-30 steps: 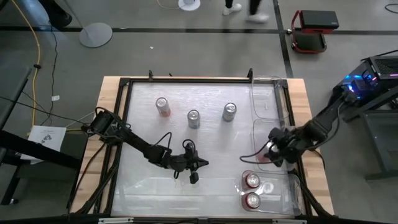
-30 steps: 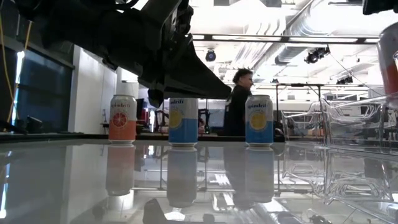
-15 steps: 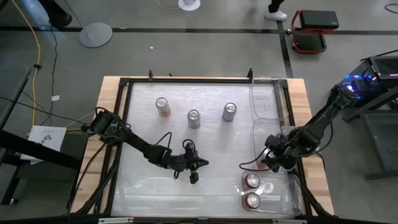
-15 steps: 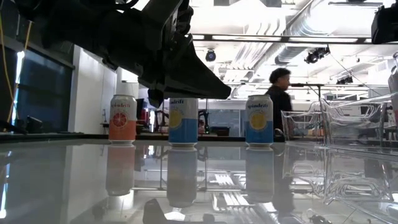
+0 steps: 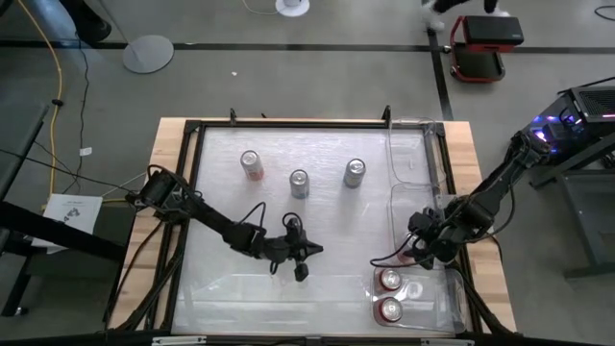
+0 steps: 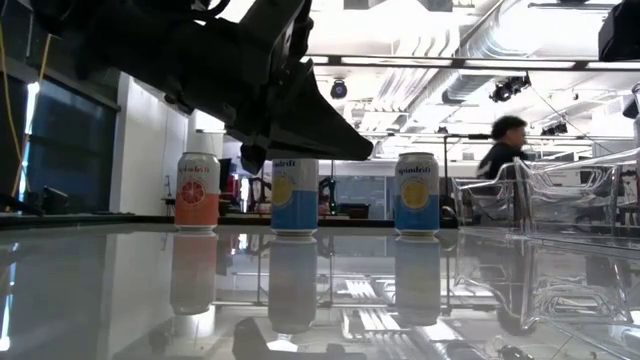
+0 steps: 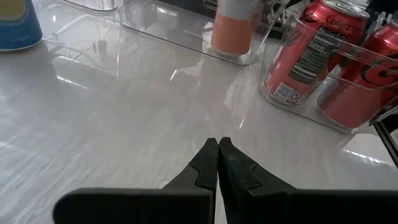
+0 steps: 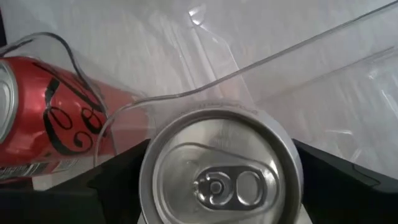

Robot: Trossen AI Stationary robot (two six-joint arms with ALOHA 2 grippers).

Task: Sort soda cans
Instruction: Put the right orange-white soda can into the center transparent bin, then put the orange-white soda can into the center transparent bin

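Observation:
Three soda cans stand upright on the table's far half [image 5: 252,165] [image 5: 299,183] [image 5: 355,173]; the low view shows them as an orange can [image 6: 197,190] and two blue-and-yellow cans [image 6: 294,193] [image 6: 416,192]. Two red cans [image 5: 390,280] [image 5: 390,309] stand in the near clear bin [image 5: 437,308]. My right gripper [image 5: 415,248] is opening around an orange-and-white can [image 7: 233,28] over the near end of the middle bin [image 5: 413,207]. My left gripper [image 7: 217,146] is shut and hovers low over the table's middle [image 5: 301,269], touching nothing. My right gripper is releasing the orange-and-white can between its two fingers [image 8: 118,180] [image 8: 329,186], one on each side of the body just under the silver top [image 8: 219,177]. The fingers come from above, pointing down. The can is upright; I cannot tell whether its base rests on the bin floor.
Three clear bins line the table's right side, the far one [image 5: 408,154] without cans. A clear bin wall [image 8: 205,87] curves between the orange-and-white can and a red can [image 8: 43,130]. A black frame [image 5: 288,123] rims the table. A person [image 6: 505,150] shows in the room beyond.
My right gripper has carried the orange-and-white can a little toward the table's near edge, over the middle bin's near end, and the can has dropped out of the low view's right edge. The person in the room beyond has walked to the right.

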